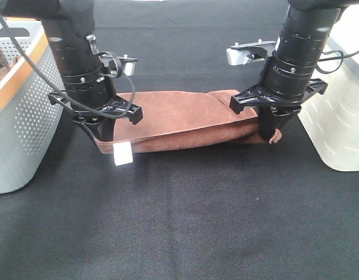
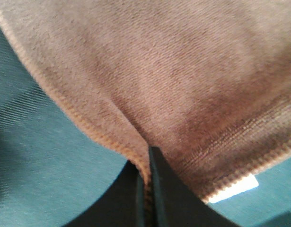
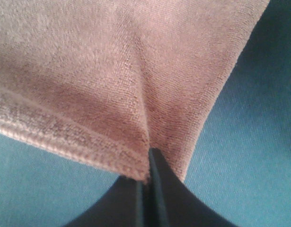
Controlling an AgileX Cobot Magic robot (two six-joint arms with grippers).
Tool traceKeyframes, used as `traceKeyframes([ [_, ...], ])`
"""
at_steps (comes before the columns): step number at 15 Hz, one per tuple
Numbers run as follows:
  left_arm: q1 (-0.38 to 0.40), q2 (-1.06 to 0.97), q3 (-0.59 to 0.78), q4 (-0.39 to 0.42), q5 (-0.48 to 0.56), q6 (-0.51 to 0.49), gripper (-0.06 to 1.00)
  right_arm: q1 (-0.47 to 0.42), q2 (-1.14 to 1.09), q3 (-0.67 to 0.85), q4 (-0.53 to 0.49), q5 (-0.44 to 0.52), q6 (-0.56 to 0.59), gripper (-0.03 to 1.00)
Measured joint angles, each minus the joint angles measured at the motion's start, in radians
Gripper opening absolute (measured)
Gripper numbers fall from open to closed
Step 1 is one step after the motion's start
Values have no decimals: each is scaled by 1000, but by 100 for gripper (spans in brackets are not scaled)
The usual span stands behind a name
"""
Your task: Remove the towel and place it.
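Both jaws clamped on folded reddish-brown microfibre towel ends; perforated grey basket at 9 o'clock, white bin at 3, black tabletop.

towel folded, both grippers pinching its ends

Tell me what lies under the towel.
Under the towel only the black table cloth shows around its edges; whatever lies beneath its folded middle is covered. Left gripper and right gripper pinch its two ends.
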Motion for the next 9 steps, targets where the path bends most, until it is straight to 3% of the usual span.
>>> traceKeyframes([
  [6,-42,0,1,3,5,4,4,-2,-2,38,-11,25,0,0],
  [7,-44,0,2,6,7,4,8,-2,-2,54,-14,20,0,3],
  [9,-46,0,2,12,8,4,27,-2,-2,63,-18,14,0,14],
])
